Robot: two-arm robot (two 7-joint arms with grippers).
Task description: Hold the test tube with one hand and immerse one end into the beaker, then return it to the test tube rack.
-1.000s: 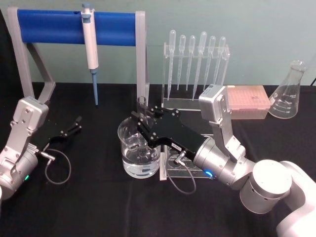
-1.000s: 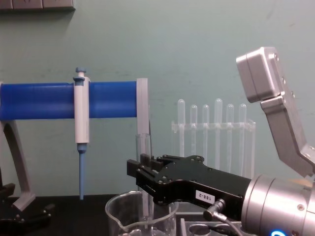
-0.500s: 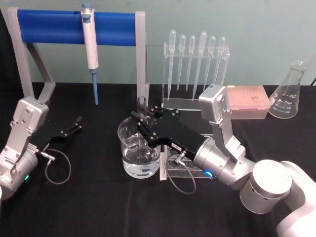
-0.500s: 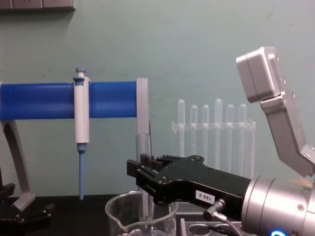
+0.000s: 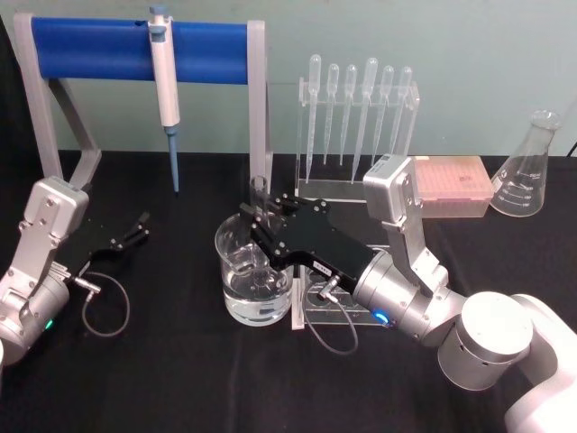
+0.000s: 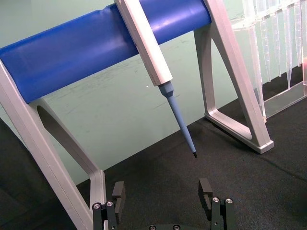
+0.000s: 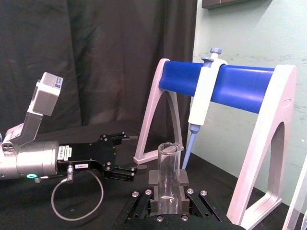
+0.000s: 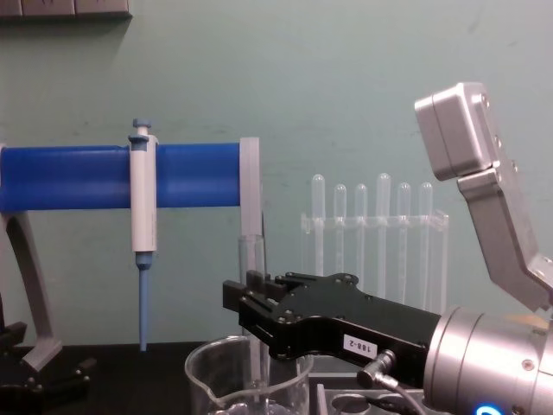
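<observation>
The test tube (image 5: pixel 260 191) stands upright with its open top up and my right gripper (image 5: pixel 255 219) shut on its middle. Its lower part reaches down inside the beaker (image 5: pixel 230 289), a wide glass holding water at the table's centre. From the chest view the test tube (image 8: pixel 251 259) rises above the right gripper (image 8: pixel 248 298) and passes behind the beaker (image 8: pixel 216 372) wall; its bottom end is cut off by the frame edge. The right wrist view has the test tube (image 7: pixel 169 167) clamped between the pads. My left gripper (image 5: pixel 140 225) rests open at the left, fingers apart (image 6: pixel 162 191).
A white-and-blue pipettor (image 5: pixel 164 72) hangs on the blue-barred stand (image 5: pixel 259 108), whose post is just behind the tube. Pipettes in a clear rack (image 5: pixel 356 117), a pink tip box (image 5: pixel 451 185) and a conical flask (image 5: pixel 527 171) sit at the back right. A clear holder (image 5: pixel 334 307) lies under the right arm.
</observation>
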